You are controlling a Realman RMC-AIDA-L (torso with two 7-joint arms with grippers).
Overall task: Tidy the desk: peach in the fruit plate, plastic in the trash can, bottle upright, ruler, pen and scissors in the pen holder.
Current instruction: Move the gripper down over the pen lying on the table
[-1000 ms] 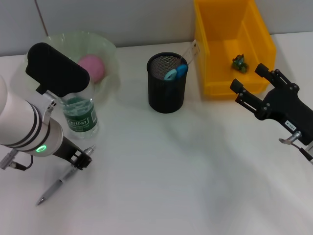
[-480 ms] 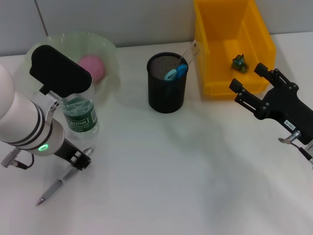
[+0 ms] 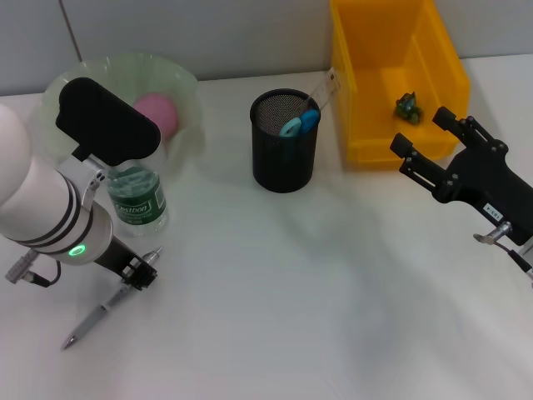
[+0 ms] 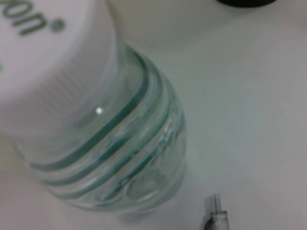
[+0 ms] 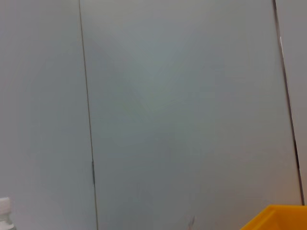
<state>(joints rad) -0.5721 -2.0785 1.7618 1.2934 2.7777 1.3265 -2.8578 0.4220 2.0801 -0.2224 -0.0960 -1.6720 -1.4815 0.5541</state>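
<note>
the left gripper [image 3: 137, 271] is hanging low over the pen [image 3: 107, 309] on the white table [image 3: 333, 292], just beside the upright bottle [image 3: 137, 200]; i cannot tell how its fingers are set. the peach [image 3: 158, 112] is sitting in the fruit plate [image 3: 187, 92]. the right gripper [image 3: 425, 142] (spread wide, gripping nothing) is hovering by the yellow bin [image 3: 396, 83].

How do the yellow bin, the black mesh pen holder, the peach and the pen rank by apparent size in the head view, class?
1. Yellow bin
2. Black mesh pen holder
3. Pen: longer than the peach but far thinner, and the peach is partly hidden, so these two stay unranked.
</note>
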